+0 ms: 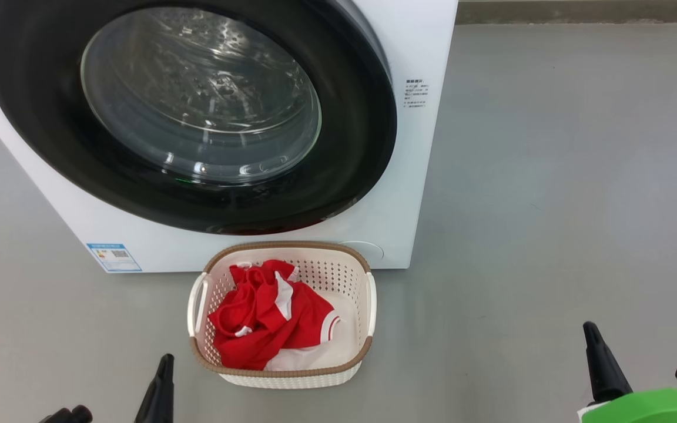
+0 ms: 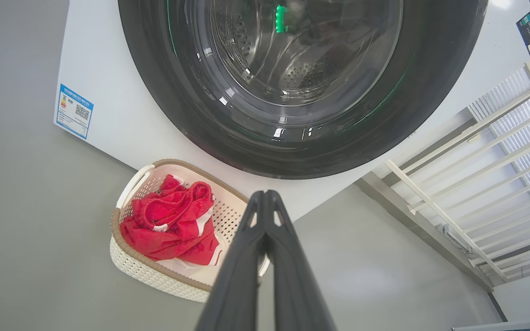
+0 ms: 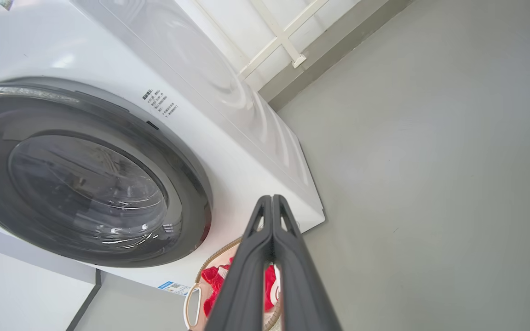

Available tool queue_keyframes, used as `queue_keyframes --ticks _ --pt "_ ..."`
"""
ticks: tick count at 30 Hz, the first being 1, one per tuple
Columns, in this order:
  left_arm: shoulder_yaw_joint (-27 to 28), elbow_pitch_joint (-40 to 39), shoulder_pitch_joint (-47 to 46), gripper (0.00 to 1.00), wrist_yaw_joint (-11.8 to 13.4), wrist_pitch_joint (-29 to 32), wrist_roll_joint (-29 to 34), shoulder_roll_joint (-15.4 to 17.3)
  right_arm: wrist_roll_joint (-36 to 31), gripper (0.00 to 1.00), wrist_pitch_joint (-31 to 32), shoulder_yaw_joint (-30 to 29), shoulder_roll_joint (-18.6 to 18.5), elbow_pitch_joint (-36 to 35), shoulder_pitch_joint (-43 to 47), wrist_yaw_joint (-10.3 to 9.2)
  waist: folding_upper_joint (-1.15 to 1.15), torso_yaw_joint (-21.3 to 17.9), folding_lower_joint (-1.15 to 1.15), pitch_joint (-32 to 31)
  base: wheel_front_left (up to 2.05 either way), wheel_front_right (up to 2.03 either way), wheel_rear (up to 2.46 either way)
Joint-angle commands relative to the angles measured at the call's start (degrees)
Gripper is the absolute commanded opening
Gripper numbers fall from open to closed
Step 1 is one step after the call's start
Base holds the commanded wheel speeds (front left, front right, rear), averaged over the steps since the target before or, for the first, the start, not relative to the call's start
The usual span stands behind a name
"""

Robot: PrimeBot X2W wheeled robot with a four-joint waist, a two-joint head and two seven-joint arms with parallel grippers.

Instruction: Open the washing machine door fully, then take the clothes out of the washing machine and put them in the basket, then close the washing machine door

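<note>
Grey smooth floor (image 1: 550,176) spreads under everything; at lower left the left gripper (image 1: 165,361) has its dark fingers pressed together, empty. Centre, the big white front-loading washing machine (image 1: 415,194) has its round black-rimmed glass door (image 1: 197,100) closed, and just before it the cream perforated plastic basket (image 1: 291,245) holds the red white-trimmed clothes (image 1: 268,323). At lower right the right gripper (image 1: 590,329) is pinched together too, empty.

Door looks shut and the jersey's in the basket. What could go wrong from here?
1. The washing machine door lies against the washing machine, but its latch can't be seen, so it may not have caught.
2. The basket holding the clothes stands on the floor just ahead, between the shut left end effector and right end effector. A forward drive or a low arm swing could knock it.
</note>
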Motion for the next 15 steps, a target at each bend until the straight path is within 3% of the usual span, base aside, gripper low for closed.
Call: queue_keyframes --ticks 1,15 --pt "1.14 -1.25 -2.50 0.00 -0.16 0.43 -1.92 0.92 1.60 0.00 0.54 0.09 -1.04 -1.45 -2.94 -0.02 0.00 -0.01 -0.01 -0.05 0.00 0.00 0.00" --pt "1.94 -1.26 -3.33 0.00 -0.20 2.71 -10.72 1.06 9.39 0.00 2.89 -0.01 -1.15 -1.53 -4.29 -0.03 0.00 -0.05 -0.01 -0.50 0.00 0.00 0.00"
